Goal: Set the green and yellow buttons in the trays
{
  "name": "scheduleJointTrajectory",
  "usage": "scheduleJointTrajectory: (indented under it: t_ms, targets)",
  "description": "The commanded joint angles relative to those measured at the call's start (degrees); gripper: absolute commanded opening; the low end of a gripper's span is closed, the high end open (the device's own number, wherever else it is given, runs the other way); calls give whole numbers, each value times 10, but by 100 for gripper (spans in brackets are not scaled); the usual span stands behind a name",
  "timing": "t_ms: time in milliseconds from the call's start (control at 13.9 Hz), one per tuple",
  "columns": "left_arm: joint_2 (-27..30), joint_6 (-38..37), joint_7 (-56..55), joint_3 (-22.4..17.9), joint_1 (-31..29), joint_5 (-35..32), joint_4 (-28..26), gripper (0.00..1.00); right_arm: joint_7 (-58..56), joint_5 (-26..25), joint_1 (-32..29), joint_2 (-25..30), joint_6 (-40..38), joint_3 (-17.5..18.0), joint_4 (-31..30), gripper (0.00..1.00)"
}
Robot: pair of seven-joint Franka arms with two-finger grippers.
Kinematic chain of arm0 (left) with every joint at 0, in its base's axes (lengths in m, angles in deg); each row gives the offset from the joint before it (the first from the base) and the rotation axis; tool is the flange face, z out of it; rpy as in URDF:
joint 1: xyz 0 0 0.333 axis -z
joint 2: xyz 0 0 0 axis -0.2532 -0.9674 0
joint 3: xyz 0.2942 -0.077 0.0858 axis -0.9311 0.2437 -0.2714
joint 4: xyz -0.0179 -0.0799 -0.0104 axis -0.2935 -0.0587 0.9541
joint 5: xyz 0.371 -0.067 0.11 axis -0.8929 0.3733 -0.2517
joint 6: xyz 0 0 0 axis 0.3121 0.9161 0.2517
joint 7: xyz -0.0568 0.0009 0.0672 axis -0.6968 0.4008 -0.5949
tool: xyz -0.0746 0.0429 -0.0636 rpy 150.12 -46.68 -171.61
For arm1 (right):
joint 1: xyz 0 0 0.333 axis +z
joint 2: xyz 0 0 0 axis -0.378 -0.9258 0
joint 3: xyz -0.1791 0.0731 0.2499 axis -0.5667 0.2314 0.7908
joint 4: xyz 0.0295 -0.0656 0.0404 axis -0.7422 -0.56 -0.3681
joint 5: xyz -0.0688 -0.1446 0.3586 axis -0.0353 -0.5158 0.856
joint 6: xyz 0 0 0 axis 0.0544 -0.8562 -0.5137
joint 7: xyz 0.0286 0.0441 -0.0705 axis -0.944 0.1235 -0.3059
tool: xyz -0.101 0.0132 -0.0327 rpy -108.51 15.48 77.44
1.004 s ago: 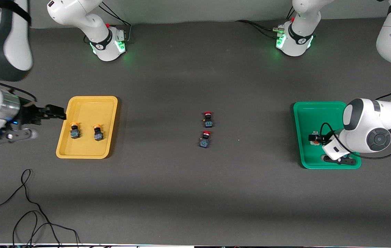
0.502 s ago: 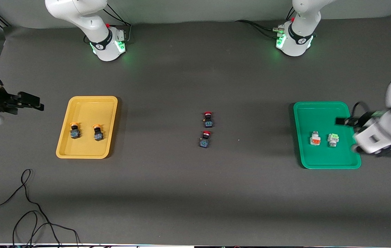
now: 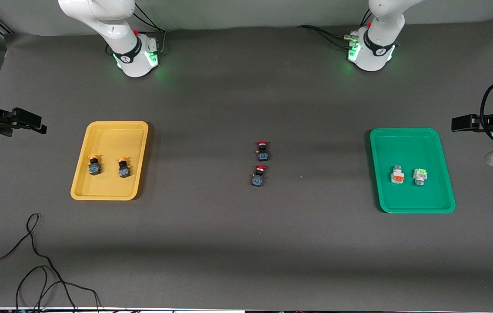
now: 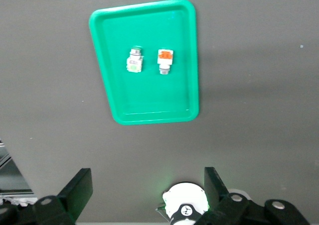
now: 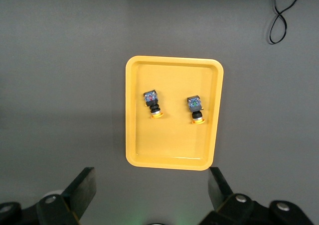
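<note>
Two yellow-capped buttons (image 3: 94, 165) (image 3: 123, 167) lie in the yellow tray (image 3: 116, 134); the right wrist view shows them (image 5: 152, 103) (image 5: 195, 108) in that tray (image 5: 172, 145). The light-green button (image 3: 420, 176) lies in the green tray (image 3: 403, 143), also in the left wrist view (image 4: 134, 63) (image 4: 149, 100). My left gripper (image 3: 457, 123) (image 4: 148, 185) is open and empty, high over the table's left-arm end, outside the green tray. My right gripper (image 3: 38, 124) (image 5: 152, 185) is open and empty, high over the right-arm end, outside the yellow tray.
An orange-faced whitish button (image 3: 397, 174) lies beside the green one in the green tray. Two red-capped black buttons (image 3: 262, 151) (image 3: 258, 175) lie at the table's middle. A black cable (image 3: 33, 261) loops near the front edge at the right arm's end.
Both arms have drawn up and outward from their trays. The left gripper has left the green tray, and the light-green button now lies there uncovered.
</note>
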Motion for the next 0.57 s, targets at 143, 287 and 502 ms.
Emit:
scheduleJointTrajectory:
  t_ms: [143, 287, 502]
  targets:
    - [-4, -6, -5, 4, -1, 14, 8, 100, 17, -13, -1, 12, -1, 5, -3, 100]
    - [-4, -7, -5, 5, -3, 14, 7, 100, 17, -13, -1, 12, -1, 5, -2, 100]
    - [-1, -11, -5, 2, 2, 16, 7, 100, 18, -14, -1, 12, -1, 4, 6, 100]
